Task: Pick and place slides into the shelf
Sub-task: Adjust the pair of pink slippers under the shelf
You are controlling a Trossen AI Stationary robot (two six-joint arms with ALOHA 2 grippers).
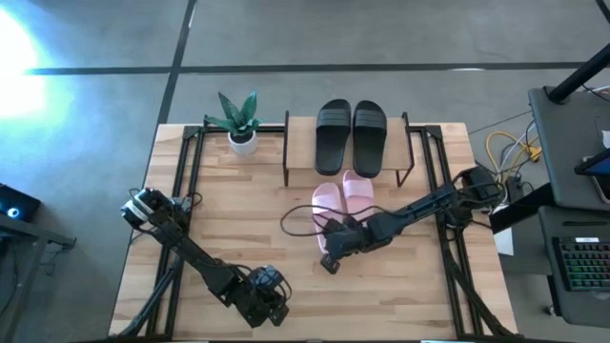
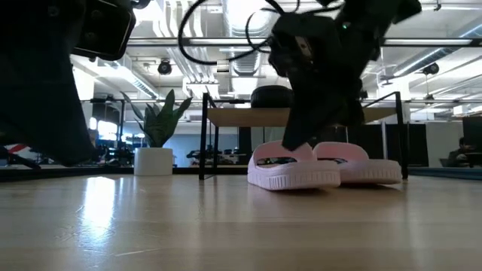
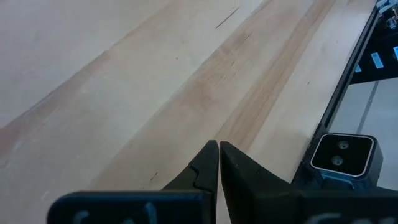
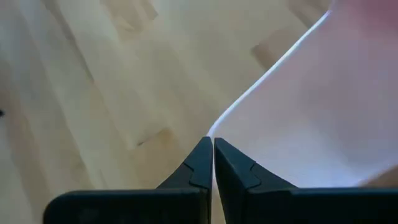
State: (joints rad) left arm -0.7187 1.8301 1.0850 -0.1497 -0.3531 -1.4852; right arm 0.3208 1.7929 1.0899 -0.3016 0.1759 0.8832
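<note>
wooden table (image 1: 238, 181): unmarked black slides (image 1: 351, 135) on shelf (image 1: 303, 164).

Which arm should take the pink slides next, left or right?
Right, probably. Its end effector is shut, right at the pink slides in front of the shelf. The left end effector, also shut, sits near the table's front edge, away from them.

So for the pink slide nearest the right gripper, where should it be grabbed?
Probably by the wide strap, coming down from above. The pink slide lies flat, sole down, in front of the shelf, so only the arched strap offers a raised edge to pinch. The right gripper sits over its near end, fingers shut.
</note>
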